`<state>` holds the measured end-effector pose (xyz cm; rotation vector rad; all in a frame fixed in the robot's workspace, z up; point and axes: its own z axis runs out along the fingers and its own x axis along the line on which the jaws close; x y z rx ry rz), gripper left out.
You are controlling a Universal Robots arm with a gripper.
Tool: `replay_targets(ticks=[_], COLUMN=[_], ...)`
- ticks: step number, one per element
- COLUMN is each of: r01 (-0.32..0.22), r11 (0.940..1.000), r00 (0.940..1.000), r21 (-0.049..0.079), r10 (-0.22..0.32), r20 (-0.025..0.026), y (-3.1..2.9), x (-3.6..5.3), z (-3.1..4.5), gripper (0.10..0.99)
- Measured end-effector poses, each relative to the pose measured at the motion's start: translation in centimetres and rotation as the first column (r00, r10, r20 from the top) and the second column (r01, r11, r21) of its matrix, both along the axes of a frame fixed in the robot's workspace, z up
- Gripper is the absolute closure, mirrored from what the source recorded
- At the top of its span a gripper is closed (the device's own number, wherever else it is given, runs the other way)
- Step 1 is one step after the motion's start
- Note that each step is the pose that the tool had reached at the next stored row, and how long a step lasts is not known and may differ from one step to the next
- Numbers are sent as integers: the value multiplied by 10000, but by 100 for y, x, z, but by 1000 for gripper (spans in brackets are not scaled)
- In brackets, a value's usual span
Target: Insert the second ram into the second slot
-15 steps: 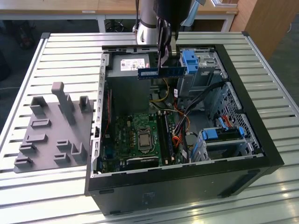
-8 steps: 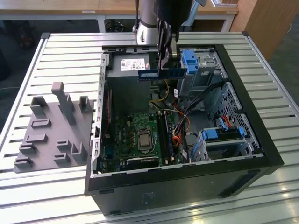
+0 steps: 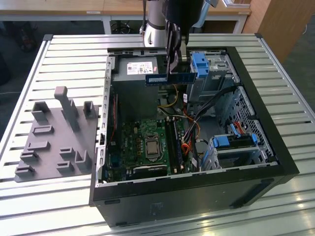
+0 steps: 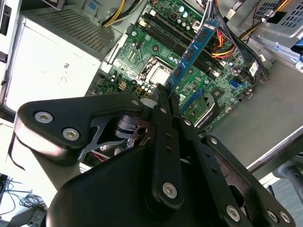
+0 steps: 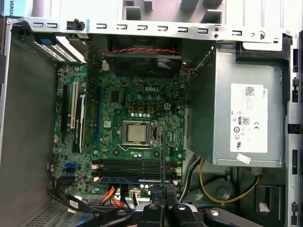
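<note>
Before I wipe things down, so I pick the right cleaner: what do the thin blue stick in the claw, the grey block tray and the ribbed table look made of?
Thin blue stick: glossy circuit board, with dark chips and a pale label. Grey block tray: matte moulded or printed plastic, probably. Ribbed table: likely bare aluminium, by its silvery sheen.

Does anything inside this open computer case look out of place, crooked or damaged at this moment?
Nothing looks damaged or spilled. The only thing out of place is the second ram, which the gripper holds above the open computer case, not in a slot. The processor sits bare, with no cooler.
</note>
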<state>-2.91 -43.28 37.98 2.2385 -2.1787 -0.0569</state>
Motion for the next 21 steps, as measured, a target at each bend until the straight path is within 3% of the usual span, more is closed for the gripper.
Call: replay_targets(ticks=[21], r01=[0], r11=[10000], r00=[10000], r21=[-13], r10=[0], r20=[0], y=[-51], x=[0], z=[0], gripper=[949])
